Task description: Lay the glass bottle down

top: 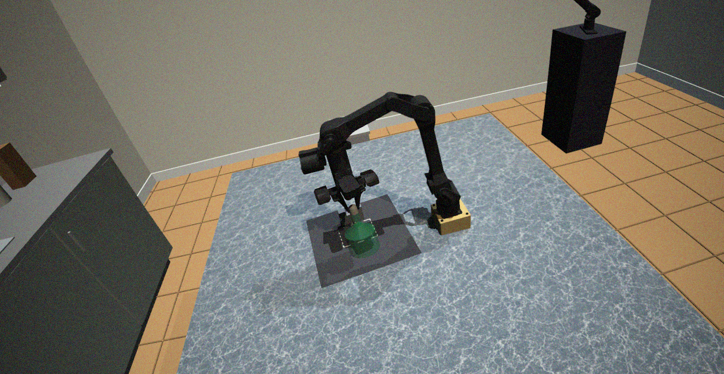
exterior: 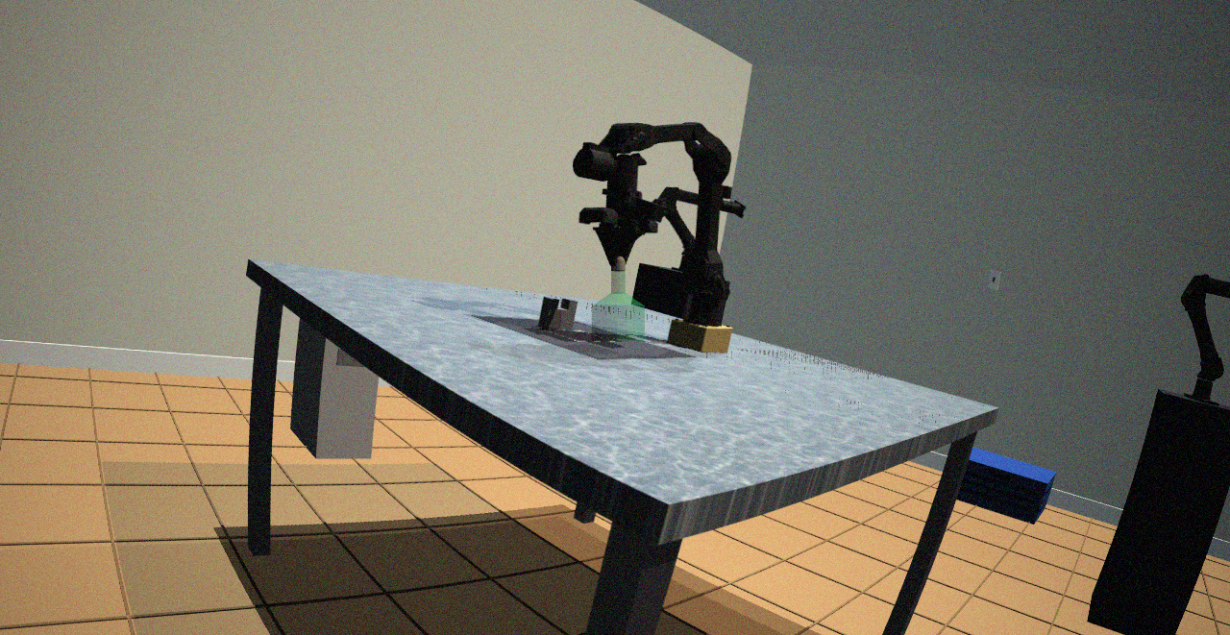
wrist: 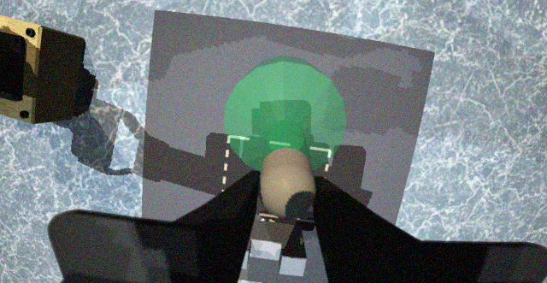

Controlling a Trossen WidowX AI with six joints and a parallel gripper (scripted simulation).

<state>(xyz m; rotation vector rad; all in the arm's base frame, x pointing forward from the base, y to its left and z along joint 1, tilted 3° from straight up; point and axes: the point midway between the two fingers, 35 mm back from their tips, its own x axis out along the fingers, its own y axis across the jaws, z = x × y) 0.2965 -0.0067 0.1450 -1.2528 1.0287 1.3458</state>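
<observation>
The fingers [top: 350,209] [exterior: 616,263] are clamped on the upper neck of the green glass bottle [top: 360,232] [exterior: 618,313] [wrist: 284,91], just under its tan stopper [top: 353,209] [exterior: 620,262] [wrist: 285,180]. So the grasp is made. The bottle hangs or stands upright below the fingers; whether its base touches the dark mat [top: 323,270] [exterior: 606,351] [wrist: 184,73] cannot be told. Its body overlaps the far part of the dashed outline [top: 376,230] [wrist: 225,163] in the wrist view, but it is not lying there. The grey rest [exterior: 557,313] [wrist: 273,232] stands apart from the bottle, off to one side below the fingers, with no neck in it. Tipping the bottle over, lowering neck and body into place and letting go all seem left; opening early could topple the glass.
</observation>
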